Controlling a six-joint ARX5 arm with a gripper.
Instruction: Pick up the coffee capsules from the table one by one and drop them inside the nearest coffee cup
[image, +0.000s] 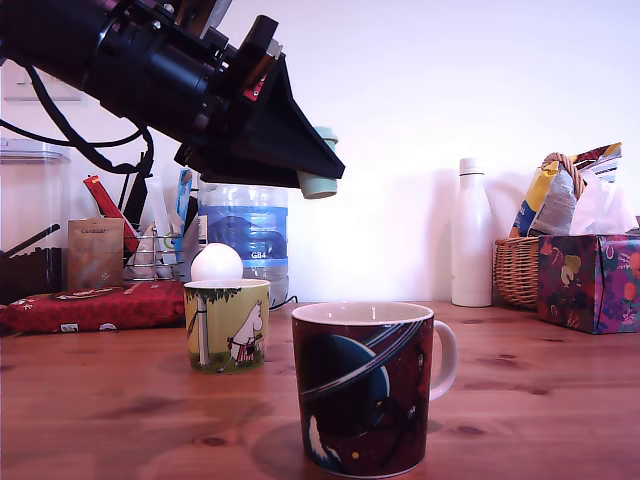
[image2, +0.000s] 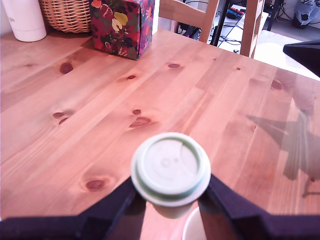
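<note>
My black tool (image: 318, 172) is clamped on a small pale mint-green tapered coffee capsule (image: 318, 181), held in the air above the reddish-brown wooden plank desk (image: 540, 400), over the large maroon-and-navy planet mug (image: 363, 390).

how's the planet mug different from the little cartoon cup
The planet mug is bigger and dark maroon and navy; the cartoon cup is smaller and yellow-green. The planet mug shows a white handle; no handle shows on the cartoon cup. A white ball sits behind the cartoon cup; the planet mug's mouth is uncovered. Both stand upright on the table.
</note>
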